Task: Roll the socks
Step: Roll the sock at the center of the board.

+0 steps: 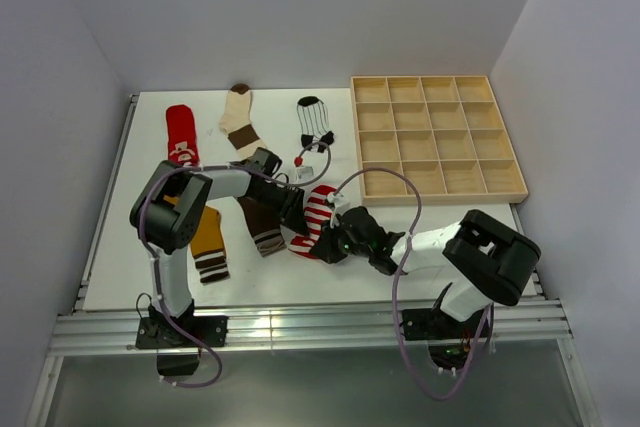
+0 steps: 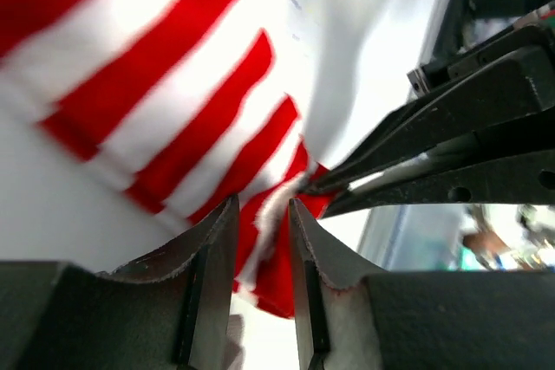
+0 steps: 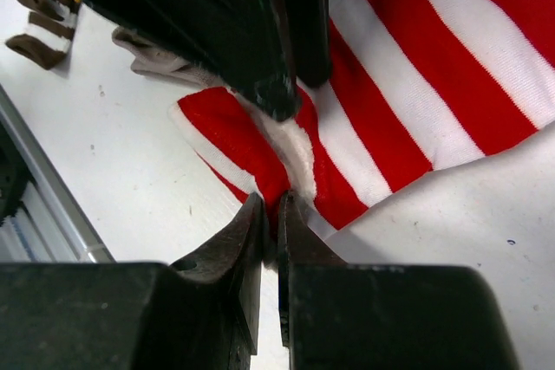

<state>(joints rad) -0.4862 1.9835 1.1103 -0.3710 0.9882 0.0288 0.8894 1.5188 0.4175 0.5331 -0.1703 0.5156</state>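
Six socks lie on the white tabletop (image 1: 125, 247). The red-and-white striped sock (image 1: 316, 215) sits between my two arms, near the middle and close to the near edge. Its bands are broad, red and white by turns, and it ends in a red tip with a white strip beside it. My right fingers (image 3: 269, 216) are clamped together on the edge of that end. My left fingers (image 1: 302, 215) stand a little apart just beside them, with striped fabric showing in the gap. The two sets of tips nearly touch, so I have very little room there.

Just to the left lies the dark brown sock (image 1: 262, 223), then the mustard sock (image 1: 208, 237) with its striped cuff. Both run toward the near edge. Well apart, along the far side, are the red patterned sock (image 1: 181, 135), the cream-and-brown sock (image 1: 240, 119) and the white sock with black stripes (image 1: 315, 127).

A wooden tray (image 1: 440, 194) of square compartments fills the far right, its front wall near my right arm. Bare tabletop lies open at the near left. Aluminium rails (image 1: 300, 329) run along the near edge, and pale walls close the left, far and right sides.
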